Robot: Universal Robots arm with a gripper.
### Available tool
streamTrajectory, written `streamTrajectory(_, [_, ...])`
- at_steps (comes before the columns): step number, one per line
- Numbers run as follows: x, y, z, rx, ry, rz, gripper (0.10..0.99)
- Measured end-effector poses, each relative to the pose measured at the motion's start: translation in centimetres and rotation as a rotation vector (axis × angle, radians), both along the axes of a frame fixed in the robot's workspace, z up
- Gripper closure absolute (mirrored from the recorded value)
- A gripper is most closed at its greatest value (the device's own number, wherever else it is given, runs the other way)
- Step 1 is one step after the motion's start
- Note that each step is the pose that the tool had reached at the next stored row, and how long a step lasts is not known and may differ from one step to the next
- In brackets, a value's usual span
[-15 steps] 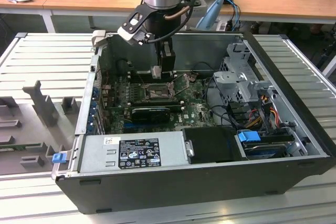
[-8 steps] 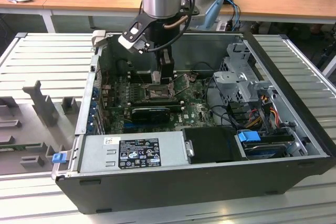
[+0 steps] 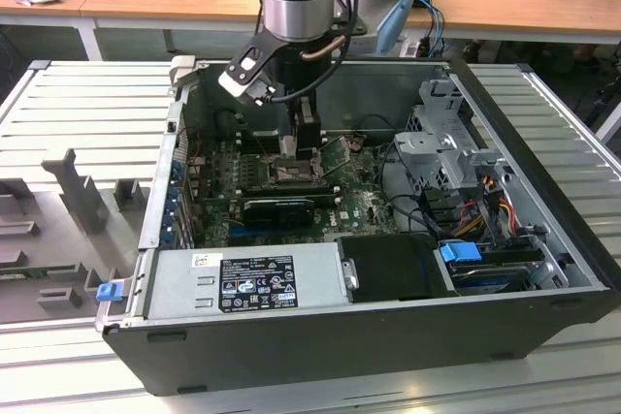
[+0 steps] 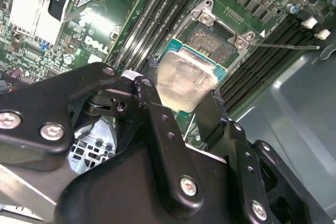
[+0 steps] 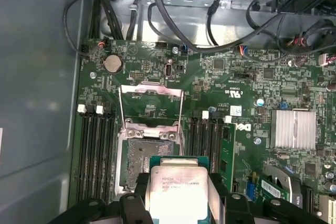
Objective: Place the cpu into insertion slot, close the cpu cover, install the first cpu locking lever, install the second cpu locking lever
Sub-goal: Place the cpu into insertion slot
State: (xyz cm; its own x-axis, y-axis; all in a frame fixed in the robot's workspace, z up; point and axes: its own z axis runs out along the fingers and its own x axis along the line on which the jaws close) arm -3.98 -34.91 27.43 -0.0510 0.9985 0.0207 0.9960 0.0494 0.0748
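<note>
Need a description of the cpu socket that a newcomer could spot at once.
In the open computer case, find the green board. The socket sits between two banks of long black memory slots, its metal cover flipped open, the gripper holding the chip near it. It's the one square dark recess; its neighbours are narrow strips.

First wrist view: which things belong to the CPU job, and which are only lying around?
Job: gripper, holding the cpu; insertion slot; open cpu cover.
Lying around: memory slots, coin battery, silver heatsink, cables.
</note>
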Motion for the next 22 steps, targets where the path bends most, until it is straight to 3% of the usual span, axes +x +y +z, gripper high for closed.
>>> streamTrajectory(6, [-0.09,0.23,-1.20,0.000,-0.0007,0.003,0.557])
streamTrajectory(9, [-0.10,1.00,-2.36,0.000,-0.0007,0.003,0.557])
streamTrajectory(17, [-0.09,2.09,-4.54,0.000,-0.0005,0.002,0.557])
streamTrajectory(22, [-0.11,2.40,-4.98,0.000,-0.0004,-0.025,0.557])
